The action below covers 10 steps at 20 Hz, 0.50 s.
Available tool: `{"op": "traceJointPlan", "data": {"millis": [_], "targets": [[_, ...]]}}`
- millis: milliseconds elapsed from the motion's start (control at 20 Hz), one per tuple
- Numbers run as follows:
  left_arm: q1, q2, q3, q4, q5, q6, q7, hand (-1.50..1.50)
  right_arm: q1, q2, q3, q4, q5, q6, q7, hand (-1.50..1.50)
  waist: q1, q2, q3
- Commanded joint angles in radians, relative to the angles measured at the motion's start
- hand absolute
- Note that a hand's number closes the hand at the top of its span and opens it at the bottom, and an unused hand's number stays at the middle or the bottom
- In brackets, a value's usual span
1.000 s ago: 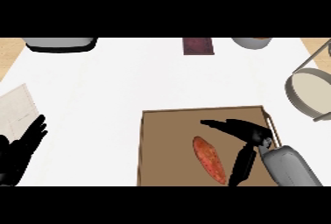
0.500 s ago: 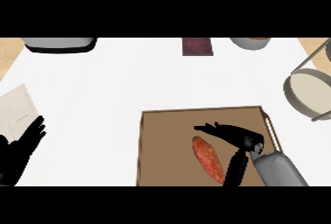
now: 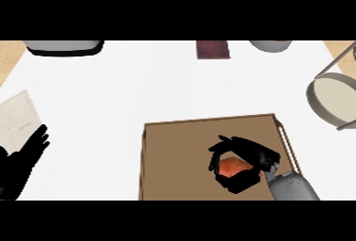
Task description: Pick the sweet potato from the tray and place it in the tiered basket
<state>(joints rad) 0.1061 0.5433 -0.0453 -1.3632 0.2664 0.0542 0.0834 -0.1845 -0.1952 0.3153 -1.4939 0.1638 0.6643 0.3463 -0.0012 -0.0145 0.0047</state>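
Nearest, lower right: right robot hand (image 3: 245, 162), black, on a grey forearm (image 3: 292, 187) entering from the lower edge. Fingers and thumb curled round the sweet potato (image 3: 233, 166); only an orange-red patch visible between them, the rest hidden by the hand. Sweet potato located over the right half of the tray (image 3: 178, 155), within its borders; whether lifted or touching the tray floor, cannot tell.

Tray: brown, rectangular, lighter raised rim along the right side, lower part cut off by the view's edge. Set on the white surface (image 3: 153, 84).

Lower left: left robot hand (image 3: 21, 162), black, open, fingers straight and pointing up, resting at the view's edge, well apart from the tray.

Left edge, just above the left robot hand: pale tile-patterned board (image 3: 17, 115), tilted.

Right edge, farther: tiered basket (image 3: 334, 96), grey wire frame with a round cream-coloured bottom, partly out of view, well apart from the sweet potato.

Far edge, left to right: dark-based grey appliance (image 3: 64, 47); dark red rectangular item (image 3: 212, 49); grey round vessel (image 3: 271, 45), partly cropped.
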Motion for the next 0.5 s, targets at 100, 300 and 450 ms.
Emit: {"op": "traceJointPlan", "data": {"millis": [100, 300, 450], "targets": [[-0.050, -0.067, 0.012, 0.026, -0.009, -0.005, 0.006, 0.00, -0.025, 0.026, -0.072, 0.059, 0.014, -0.034, -0.041, 1.50, 0.002, 0.015, -0.005], [-0.034, -0.039, 0.014, 0.027, 0.010, 0.013, 0.005, 0.00, 0.035, 0.018, 0.050, -0.162, 0.291, -0.254, 0.110, 1.50, -0.030, 0.004, -0.008], [0.009, -0.011, 0.017, -0.001, 0.021, 0.022, 0.017, 0.00, -0.025, -0.027, 0.104, -0.268, 0.500, -0.339, 0.251, 1.50, -0.044, -0.021, -0.013]]}}
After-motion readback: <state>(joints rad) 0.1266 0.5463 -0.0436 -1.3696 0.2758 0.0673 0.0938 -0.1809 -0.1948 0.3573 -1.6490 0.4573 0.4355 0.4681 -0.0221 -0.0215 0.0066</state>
